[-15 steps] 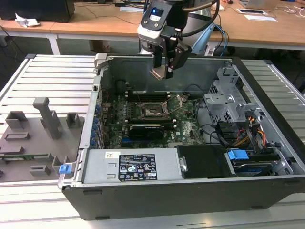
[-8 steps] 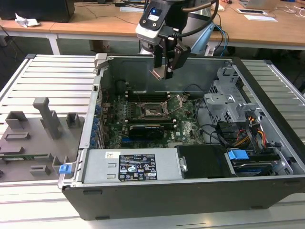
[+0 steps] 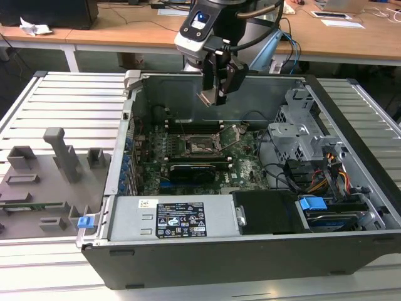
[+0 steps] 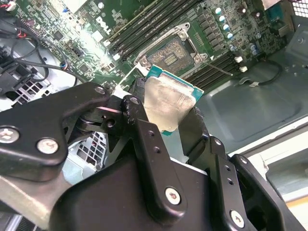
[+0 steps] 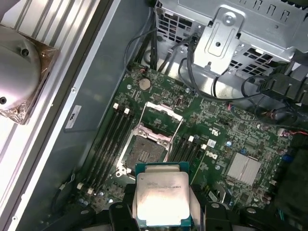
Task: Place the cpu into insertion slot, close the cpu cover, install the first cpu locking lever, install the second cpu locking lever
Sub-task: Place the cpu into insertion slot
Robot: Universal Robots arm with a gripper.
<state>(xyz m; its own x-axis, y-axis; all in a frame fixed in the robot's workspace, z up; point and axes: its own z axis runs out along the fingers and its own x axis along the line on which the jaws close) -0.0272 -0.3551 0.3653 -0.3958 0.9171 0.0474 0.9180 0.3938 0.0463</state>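
My gripper (image 3: 215, 94) hangs over the rear of the open computer case, shut on the cpu (image 3: 206, 97). In both wrist views the cpu (image 4: 166, 101) (image 5: 161, 195) is a silvery square chip with a teal-edged rim, clamped by its sides between the black fingers (image 4: 138, 103). The insertion slot (image 3: 199, 145) (image 5: 144, 150) (image 4: 171, 52) lies below on the green motherboard, its dark pin field bare. The cpu cover (image 5: 154, 107) stands open beyond the slot, a thin silvery frame. The cpu is well above the slot and touches nothing else.
Long black memory slots (image 5: 108, 139) flank the socket. A black card (image 3: 195, 169) lies in front of it. A metal drive cage (image 3: 301, 135) with cables fills the exterior view's right; the power supply (image 3: 178, 219) is at the front. Grey fixtures (image 3: 59, 157) stand outside the case.
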